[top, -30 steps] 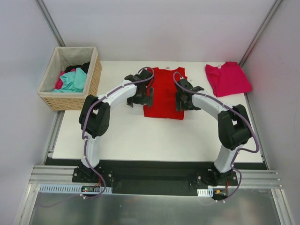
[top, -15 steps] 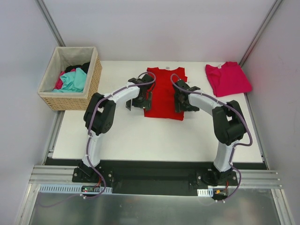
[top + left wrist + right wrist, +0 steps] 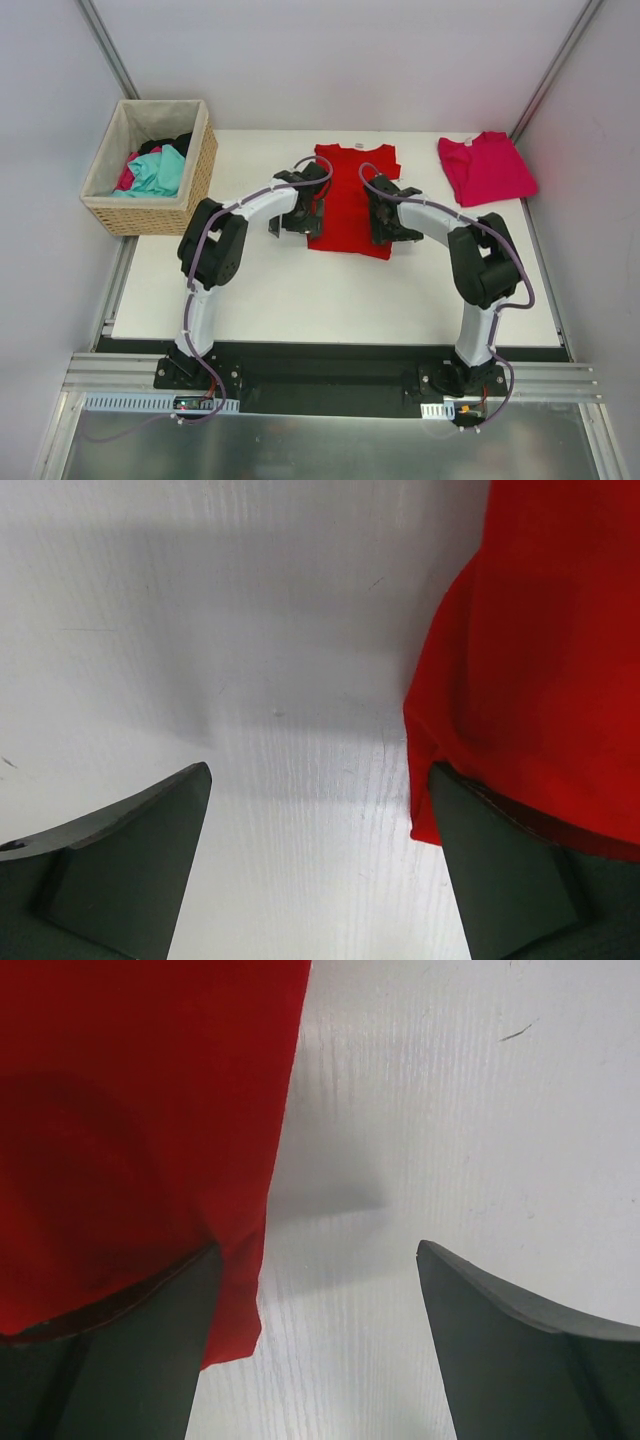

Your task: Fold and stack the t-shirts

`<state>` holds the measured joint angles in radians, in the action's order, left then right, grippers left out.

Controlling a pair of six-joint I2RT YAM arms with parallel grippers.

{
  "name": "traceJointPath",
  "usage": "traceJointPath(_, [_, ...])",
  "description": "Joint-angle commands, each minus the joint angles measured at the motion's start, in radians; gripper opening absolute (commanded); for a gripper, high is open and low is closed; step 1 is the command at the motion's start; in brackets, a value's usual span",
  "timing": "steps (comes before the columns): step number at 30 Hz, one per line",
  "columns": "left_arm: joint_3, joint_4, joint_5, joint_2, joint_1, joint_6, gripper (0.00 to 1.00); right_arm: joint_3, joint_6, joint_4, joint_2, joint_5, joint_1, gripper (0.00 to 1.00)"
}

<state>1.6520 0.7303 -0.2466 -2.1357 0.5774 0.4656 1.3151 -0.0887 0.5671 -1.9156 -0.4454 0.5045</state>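
The red t-shirt (image 3: 348, 200) lies flat on the white table (image 3: 300, 290), folded into a long narrow strip at the middle back. My left gripper (image 3: 298, 214) is open at its left near corner. In the left wrist view the left gripper (image 3: 320, 815) spans bare table, and its right finger (image 3: 510, 880) overlaps the red t-shirt (image 3: 540, 650) at its edge. My right gripper (image 3: 386, 222) is open at the right near corner. In the right wrist view the right gripper (image 3: 318, 1260) has its left finger (image 3: 130, 1350) over the red t-shirt (image 3: 130, 1110). The magenta t-shirt (image 3: 486, 167) lies folded at the back right.
A wicker basket (image 3: 196, 175) with teal, pink and dark clothes stands at the back left, on the table's corner. Grey walls close in behind and at both sides. The arm bases sit on the rail at the near edge.
Both grippers have drawn in a little toward the red t-shirt's near corners, and both elbows have swung inward. The jaws stay open. The shirts have not moved.
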Motion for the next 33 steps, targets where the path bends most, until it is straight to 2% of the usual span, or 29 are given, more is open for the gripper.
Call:
traceJointPath(1, [-0.129,0.001,-0.031,0.025,0.021,0.030,0.91,-0.045,-0.005,0.082,0.058,-0.027,0.031,0.83])
traceJointPath(9, [-0.352,-0.042,-0.034,0.174,0.082,0.087,0.92,-0.143,-0.028,0.105,0.125,-0.055,0.103,0.84])
traceJointPath(23, [-0.671,-0.037,0.001,0.456,0.317,0.300,0.91,-0.247,-0.109,0.145,0.202,-0.105,0.252,0.84])
traceJointPath(33, [-0.842,-0.020,-0.031,0.583,0.364,0.409,0.91,-0.387,-0.253,0.198,0.273,-0.138,0.411,0.85])
